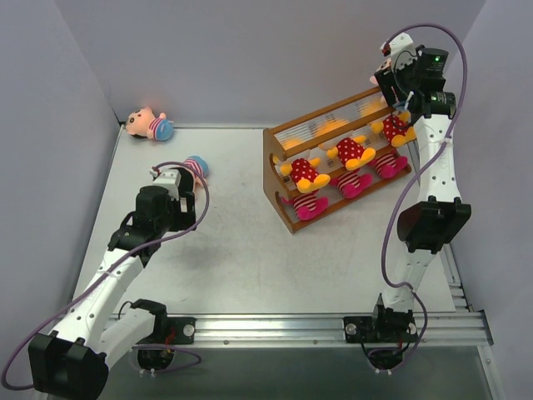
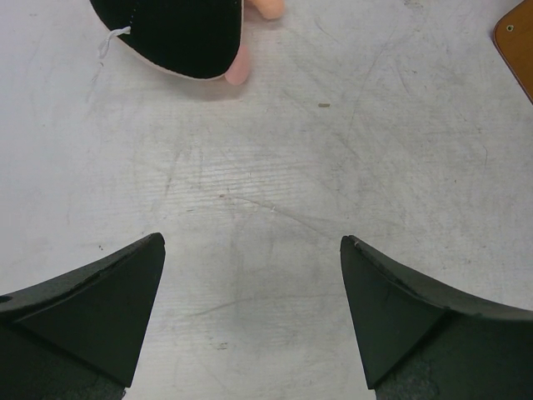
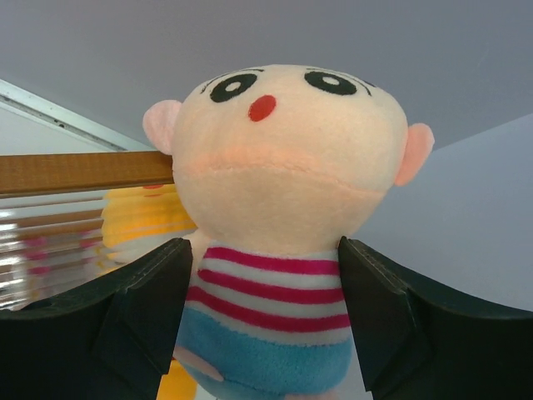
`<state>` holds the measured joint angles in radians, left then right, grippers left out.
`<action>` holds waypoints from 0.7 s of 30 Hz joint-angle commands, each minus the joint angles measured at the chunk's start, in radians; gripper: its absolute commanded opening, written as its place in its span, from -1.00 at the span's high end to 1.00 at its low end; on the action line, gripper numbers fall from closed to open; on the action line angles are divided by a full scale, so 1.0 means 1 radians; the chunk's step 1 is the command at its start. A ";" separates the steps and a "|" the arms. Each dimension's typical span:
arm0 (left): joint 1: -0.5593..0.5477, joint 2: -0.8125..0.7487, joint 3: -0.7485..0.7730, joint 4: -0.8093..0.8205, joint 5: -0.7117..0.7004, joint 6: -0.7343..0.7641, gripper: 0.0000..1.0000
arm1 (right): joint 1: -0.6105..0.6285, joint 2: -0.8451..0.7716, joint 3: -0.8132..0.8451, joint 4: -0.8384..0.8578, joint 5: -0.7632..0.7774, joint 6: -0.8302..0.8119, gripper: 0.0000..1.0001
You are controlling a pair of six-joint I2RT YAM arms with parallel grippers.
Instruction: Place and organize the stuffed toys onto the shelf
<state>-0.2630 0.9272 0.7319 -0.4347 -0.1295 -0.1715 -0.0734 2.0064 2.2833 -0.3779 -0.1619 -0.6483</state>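
Note:
A peach-faced boy doll (image 3: 283, 158) in a striped shirt and blue shorts stands upright between the fingers of my right gripper (image 3: 265, 250). The jaws flank its torso without squeezing it; the gripper is open. It hovers at the far right end of the shelf (image 1: 279, 179), above the top tier (image 3: 83, 171). Three dolls in red polka-dot dresses (image 1: 353, 152) and three magenta striped toys (image 1: 354, 183) sit on the lower tiers. My left gripper (image 2: 252, 250) is open over bare table, just short of a boy doll's black-haired head (image 2: 179, 33). Another boy doll (image 1: 150, 125) lies at the back left.
Grey walls close in the table (image 1: 241, 250) at the back and both sides. The shelf stands diagonally on the right half, and one of its corners (image 2: 518, 42) shows in the left wrist view. A metal rail (image 1: 333, 321) runs along the near edge.

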 commanded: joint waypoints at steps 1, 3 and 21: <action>-0.004 0.004 0.017 0.045 0.011 0.015 -0.89 | -0.011 -0.020 -0.013 0.059 -0.004 0.013 -0.43; -0.004 0.005 0.018 0.047 0.013 0.015 -0.89 | -0.011 -0.018 -0.013 0.066 -0.005 0.015 -0.47; -0.004 -0.002 0.020 0.044 0.013 0.015 -0.89 | -0.012 -0.075 -0.016 0.128 -0.037 0.064 -0.80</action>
<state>-0.2657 0.9325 0.7319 -0.4347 -0.1261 -0.1711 -0.0799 2.0041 2.2688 -0.3023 -0.1738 -0.6170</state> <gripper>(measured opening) 0.948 0.891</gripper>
